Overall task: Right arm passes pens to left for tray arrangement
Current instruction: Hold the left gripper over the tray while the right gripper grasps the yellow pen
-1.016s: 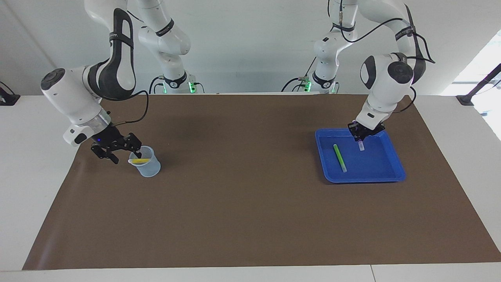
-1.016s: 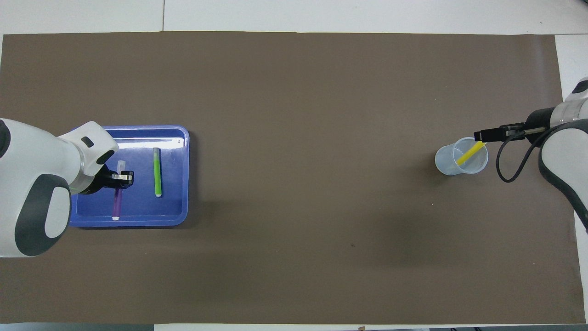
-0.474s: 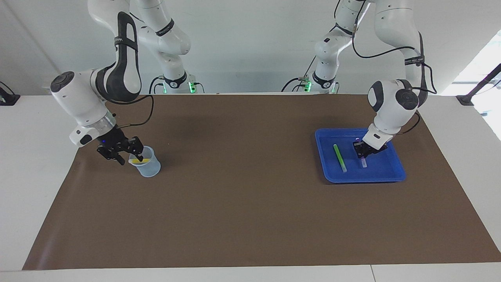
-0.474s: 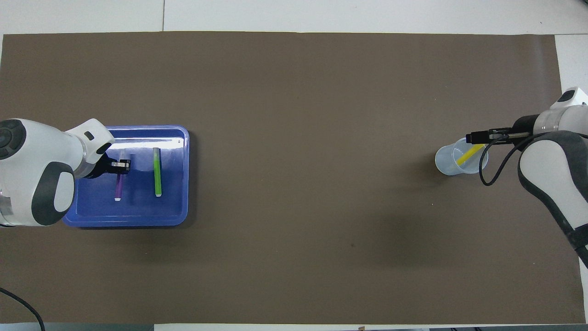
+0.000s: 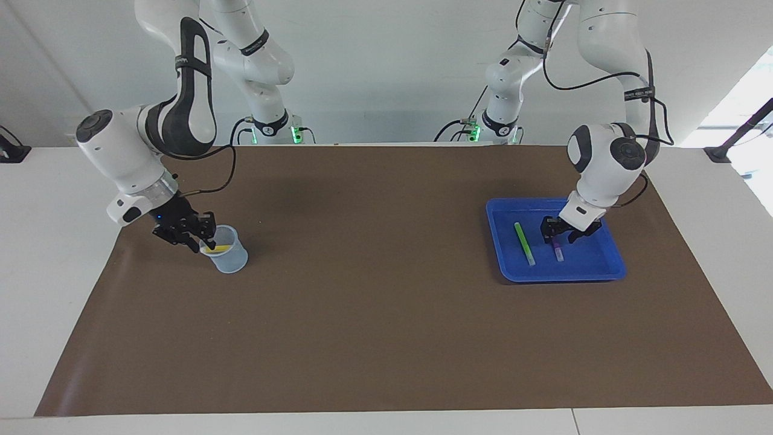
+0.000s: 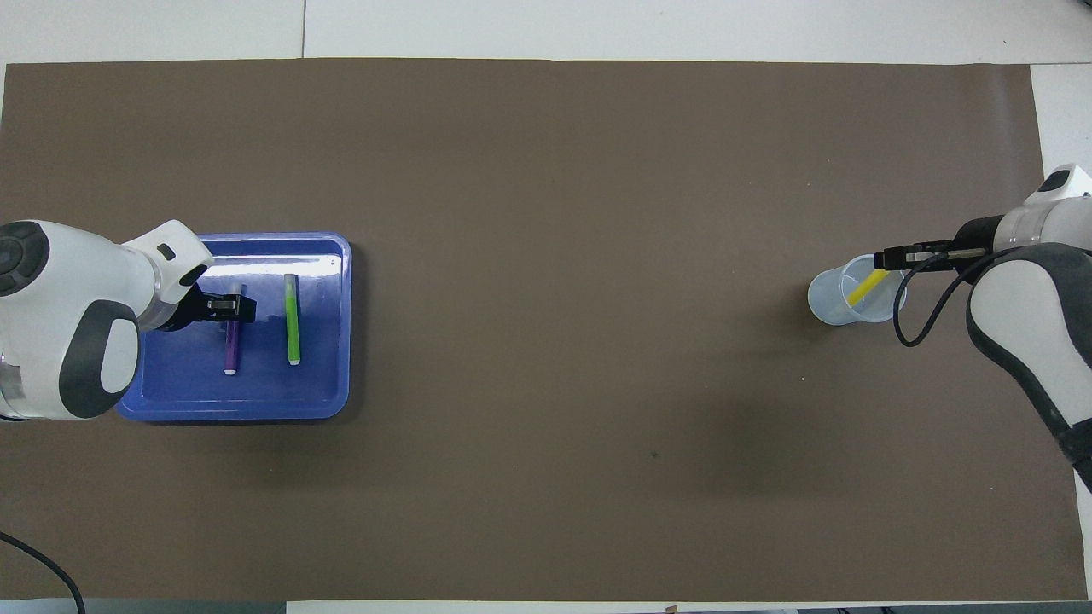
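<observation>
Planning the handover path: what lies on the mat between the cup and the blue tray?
Nothing: in the overhead view the brown mat is bare from the cup to the blue tray.

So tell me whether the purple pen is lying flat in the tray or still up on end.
Lying flat. The purple pen rests on the floor of the blue tray, beside and parallel to the green pen, with the left gripper over its end.

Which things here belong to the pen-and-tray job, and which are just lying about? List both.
Job:
green pen and purple pen, lying in the blue tray
yellow pen, in the translucent cup
left gripper, open over the purple pen
right gripper, at the cup's mouth
translucent cup

Just there:
brown mat
</observation>
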`<action>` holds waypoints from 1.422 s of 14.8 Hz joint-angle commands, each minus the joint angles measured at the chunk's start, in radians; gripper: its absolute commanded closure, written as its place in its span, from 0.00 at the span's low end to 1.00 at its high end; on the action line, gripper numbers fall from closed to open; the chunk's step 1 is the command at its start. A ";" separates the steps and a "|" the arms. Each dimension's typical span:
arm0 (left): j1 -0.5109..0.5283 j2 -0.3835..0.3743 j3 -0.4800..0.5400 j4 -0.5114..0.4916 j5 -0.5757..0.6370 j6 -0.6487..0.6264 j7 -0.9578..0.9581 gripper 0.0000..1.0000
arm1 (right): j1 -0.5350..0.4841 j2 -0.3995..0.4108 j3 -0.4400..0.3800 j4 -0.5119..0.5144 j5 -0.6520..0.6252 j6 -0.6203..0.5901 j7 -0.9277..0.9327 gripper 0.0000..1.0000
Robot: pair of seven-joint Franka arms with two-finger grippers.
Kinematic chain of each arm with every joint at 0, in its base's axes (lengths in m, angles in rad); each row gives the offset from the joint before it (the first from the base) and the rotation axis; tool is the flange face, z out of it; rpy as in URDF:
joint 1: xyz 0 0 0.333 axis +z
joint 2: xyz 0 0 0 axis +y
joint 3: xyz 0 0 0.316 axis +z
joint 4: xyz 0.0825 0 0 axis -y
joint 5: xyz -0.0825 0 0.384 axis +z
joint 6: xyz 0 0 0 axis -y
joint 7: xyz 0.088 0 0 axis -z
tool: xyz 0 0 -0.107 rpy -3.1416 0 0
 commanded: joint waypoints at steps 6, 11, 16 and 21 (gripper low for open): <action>0.009 -0.007 -0.004 -0.008 0.023 0.011 -0.007 0.00 | -0.016 -0.038 0.009 -0.053 0.016 0.014 -0.008 0.60; -0.001 -0.015 -0.009 0.080 0.017 -0.141 -0.011 0.00 | -0.014 -0.036 0.009 -0.056 0.021 0.056 -0.005 0.68; -0.072 -0.047 -0.020 0.286 -0.035 -0.471 -0.086 0.00 | -0.010 -0.038 0.010 -0.101 0.027 0.139 0.003 0.67; -0.109 -0.248 -0.023 0.306 -0.227 -0.623 -0.201 0.00 | -0.007 -0.039 0.010 -0.098 0.027 0.132 -0.002 0.68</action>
